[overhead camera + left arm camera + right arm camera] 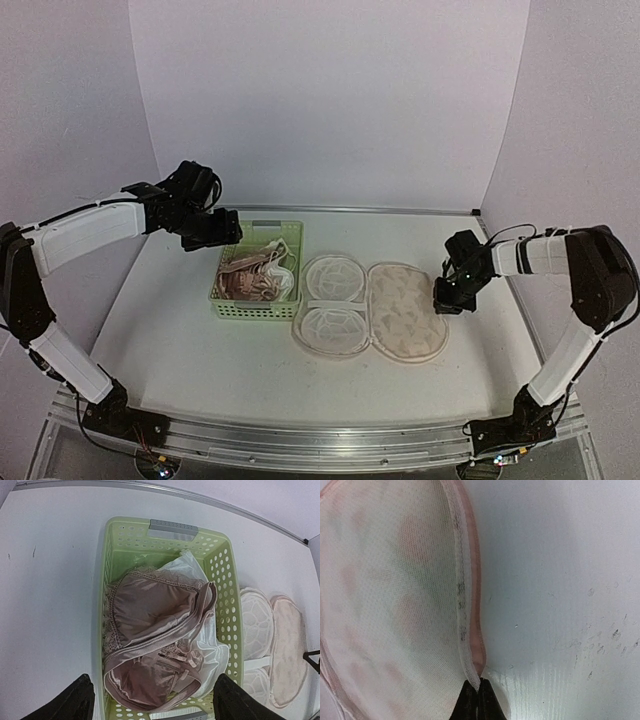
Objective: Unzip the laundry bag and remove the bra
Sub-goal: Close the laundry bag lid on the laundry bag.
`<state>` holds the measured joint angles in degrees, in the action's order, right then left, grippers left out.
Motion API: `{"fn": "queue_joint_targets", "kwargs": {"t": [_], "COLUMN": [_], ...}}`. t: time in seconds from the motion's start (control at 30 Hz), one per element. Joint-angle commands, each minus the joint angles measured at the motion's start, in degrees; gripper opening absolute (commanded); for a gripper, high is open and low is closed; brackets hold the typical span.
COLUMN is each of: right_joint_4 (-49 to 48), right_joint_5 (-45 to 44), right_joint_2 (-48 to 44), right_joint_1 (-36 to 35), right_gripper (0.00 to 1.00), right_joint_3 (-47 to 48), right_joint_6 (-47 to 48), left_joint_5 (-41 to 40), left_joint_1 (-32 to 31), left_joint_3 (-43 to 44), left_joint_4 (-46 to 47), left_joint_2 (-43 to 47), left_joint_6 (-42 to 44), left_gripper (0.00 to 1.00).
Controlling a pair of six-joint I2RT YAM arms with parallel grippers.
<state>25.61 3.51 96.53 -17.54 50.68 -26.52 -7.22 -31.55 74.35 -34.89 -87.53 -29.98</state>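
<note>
**A:** Where's the laundry bag [405, 310]?

**B:** Flat on the table [190, 350], just right of the green basket [256, 306]. It's spread open like a clamshell. The half nearest the basket shows its white mesh cups, and the printed padded half lies to the right.

**A:** And the right gripper [479, 692]?

**B:** It's down at the bag's outer right edge, jaws pinched together on the pink-trimmed rim. I'd guess that's to hold that half in place or lift it.

**A:** The left gripper [215, 228]?

**B:** It hangs over the basket with its fingers spread wide, holding nothing. Right under it a mauve satin bra [150, 610] lies heaped on something white.

**A:** So the bra's out?

**B:** It looks that way to me. The cups seem bare, though I can't be certain through the mesh.
</note>
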Motion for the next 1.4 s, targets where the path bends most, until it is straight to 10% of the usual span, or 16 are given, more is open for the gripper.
{"fn": "queue_joint_targets", "kwargs": {"t": [0.0,0.5,0.83,1.37], "right_joint_4": [1.11,16.83,18.09,14.44], "right_joint_5": [-1.75,-8.15,10.82,9.43], "right_joint_2": [-6.91,-19.53,-15.86,0.0], "right_joint_1": [0.21,0.26,-0.85,-12.73], "right_gripper": [0.0,0.0,0.0,0.0], "right_joint_3": [1.25,12.46,22.75,30.25], "right_joint_6": [1.39,8.38,3.25,-1.14], "left_joint_5": [-0.37,-0.37,-0.88,-1.99], "left_joint_1": [0.17,0.17,0.17,0.22], "left_joint_3": [1.33,0.03,-1.27,-3.15], "left_joint_4": [0.88,1.05,1.12,1.23], "left_joint_2": [2.14,4.1,5.01,7.26], "left_joint_6": [0.01,0.09,0.36,1.23], "left_gripper": [0.82,0.82,0.82,0.82]}}
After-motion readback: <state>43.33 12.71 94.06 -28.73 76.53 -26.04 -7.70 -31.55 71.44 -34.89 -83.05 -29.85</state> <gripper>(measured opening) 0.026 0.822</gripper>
